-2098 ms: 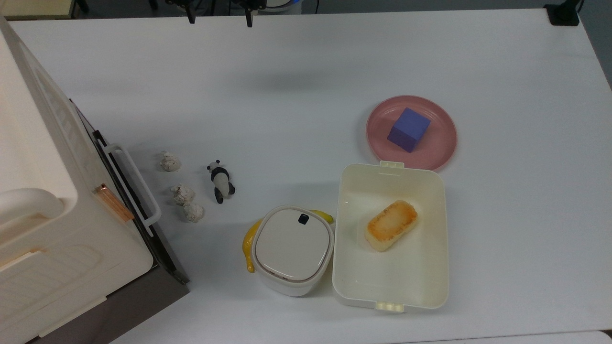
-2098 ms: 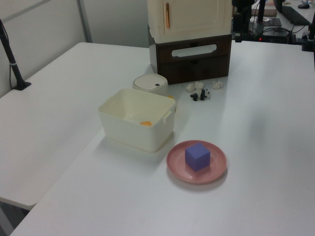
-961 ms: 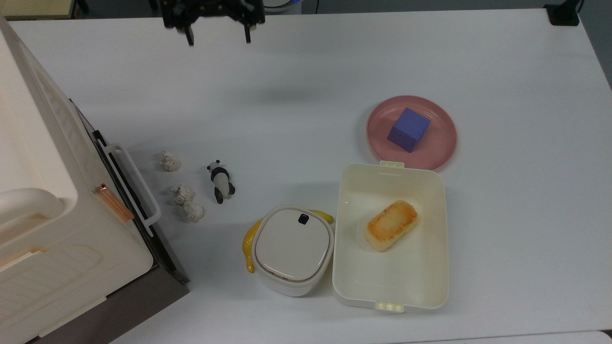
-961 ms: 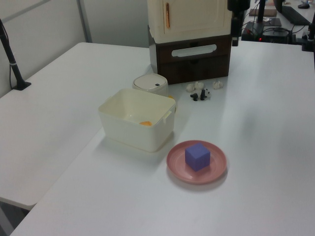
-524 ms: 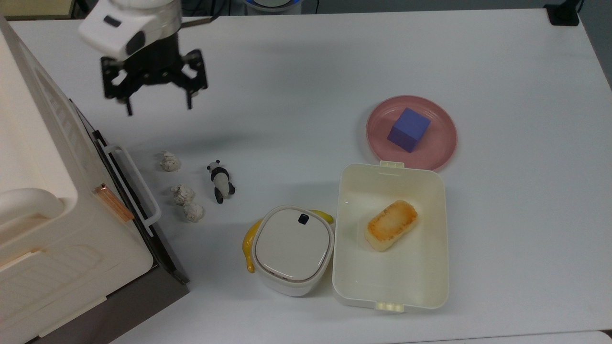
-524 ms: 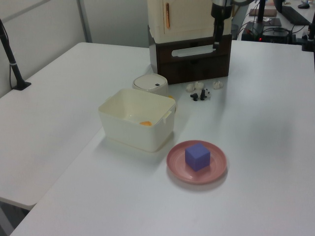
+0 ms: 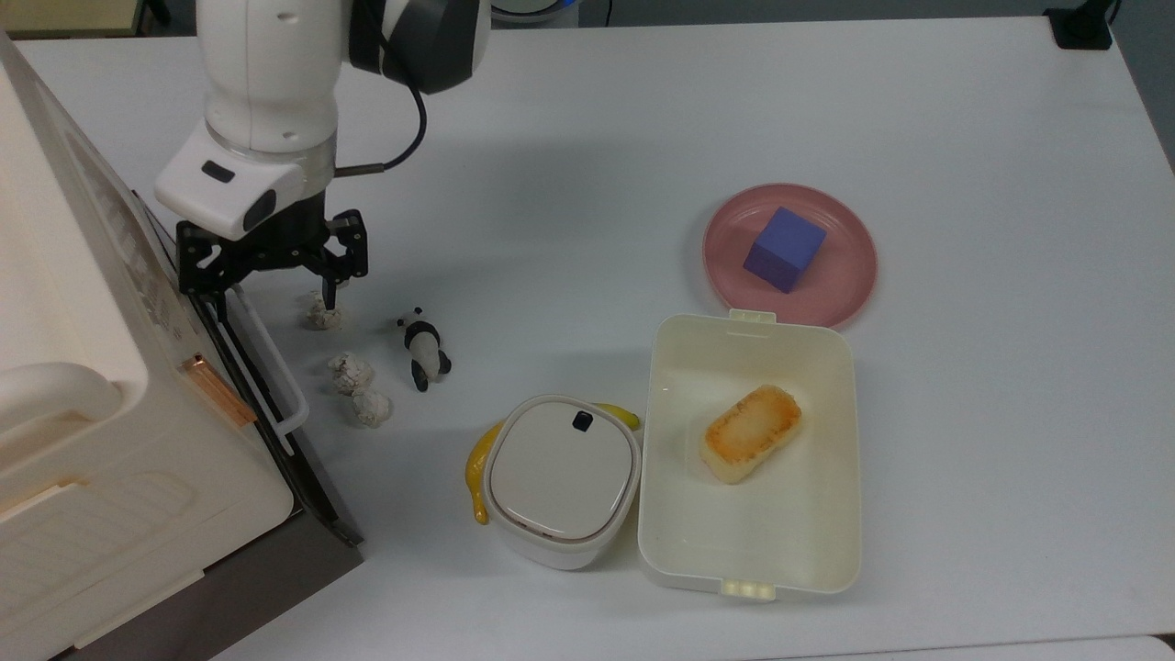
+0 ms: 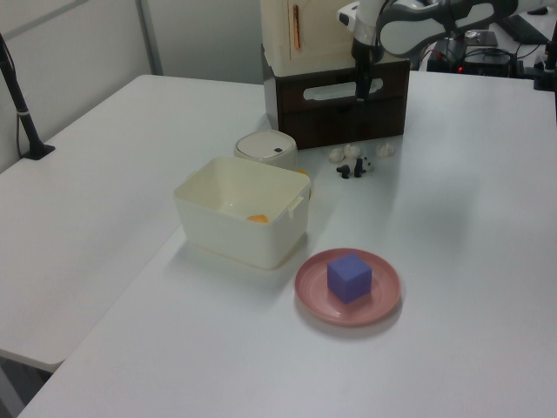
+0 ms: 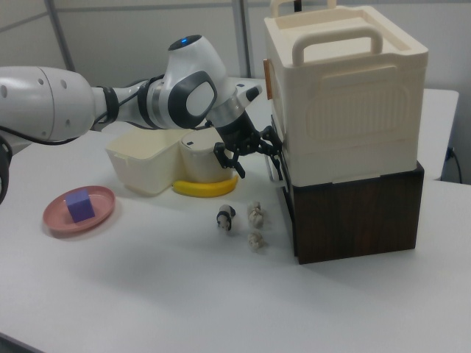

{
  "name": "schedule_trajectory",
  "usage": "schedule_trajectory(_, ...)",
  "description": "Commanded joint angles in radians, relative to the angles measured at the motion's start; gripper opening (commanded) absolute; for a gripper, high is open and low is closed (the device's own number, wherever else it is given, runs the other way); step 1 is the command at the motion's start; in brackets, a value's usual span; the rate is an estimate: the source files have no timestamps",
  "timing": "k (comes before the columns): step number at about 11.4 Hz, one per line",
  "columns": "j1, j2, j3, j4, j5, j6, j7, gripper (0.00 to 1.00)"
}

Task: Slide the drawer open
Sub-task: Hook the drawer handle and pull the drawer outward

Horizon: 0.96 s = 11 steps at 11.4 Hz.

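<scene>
A broad white table (image 7: 964, 138) spans the scene under even, soft light. In the left view a second white table (image 8: 78, 218) sits just beside it on the left view's left, with a grey partition wall (image 8: 87, 43) behind and a black clamped pole (image 8: 19, 104) near that wall. In the right view, pale grey panels (image 9: 132, 37) stand behind the table.

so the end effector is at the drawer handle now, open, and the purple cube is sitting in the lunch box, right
Not quite: the purple cube sits on the pink plate, not in the lunch box, which holds a piece of toasted bread. The top view shows this. The rest holds: the end effector is open at the drawer handle.
</scene>
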Motion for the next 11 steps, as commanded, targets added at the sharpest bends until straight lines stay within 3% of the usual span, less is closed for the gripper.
schedule_trajectory(1, 0.016, 0.043, -0.016, 0.02, -0.024, 0.028, 0.077, 0.91)
schedule_trajectory(3, 0.021, 0.047, -0.013, 0.019, -0.056, 0.028, 0.086, 0.63)
schedule_trajectory(5, 0.03, 0.043, -0.004, 0.013, -0.055, 0.015, 0.088, 0.18)
schedule_trajectory(11, 0.131, -0.064, 0.062, -0.004, -0.033, -0.271, 0.103, 0.14)
